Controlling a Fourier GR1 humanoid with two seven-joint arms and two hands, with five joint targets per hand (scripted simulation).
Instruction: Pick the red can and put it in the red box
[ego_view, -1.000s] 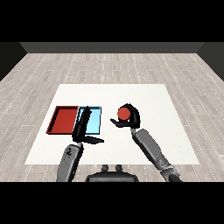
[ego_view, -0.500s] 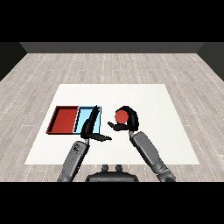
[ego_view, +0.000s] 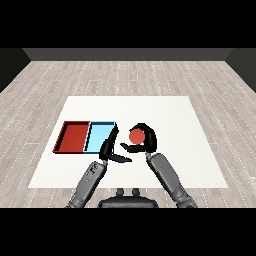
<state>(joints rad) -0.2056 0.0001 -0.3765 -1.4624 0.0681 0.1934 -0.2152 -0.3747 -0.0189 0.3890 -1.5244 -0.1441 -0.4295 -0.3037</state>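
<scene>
Near the surface's middle, my right robot hand (ego_view: 145, 141) curls round the red can (ego_view: 136, 135) (picked); red tray (ego_view: 73, 138) awaits, left robot hand (ego_view: 110, 149) relaxed.

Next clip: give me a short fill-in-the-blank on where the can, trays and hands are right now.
1. The red can is held by the robot's ____ hand.
2. The red tray lies to the ____ of the light blue tray.
3. The left hand holds ____.

Missing words: right; left; nothing
</scene>
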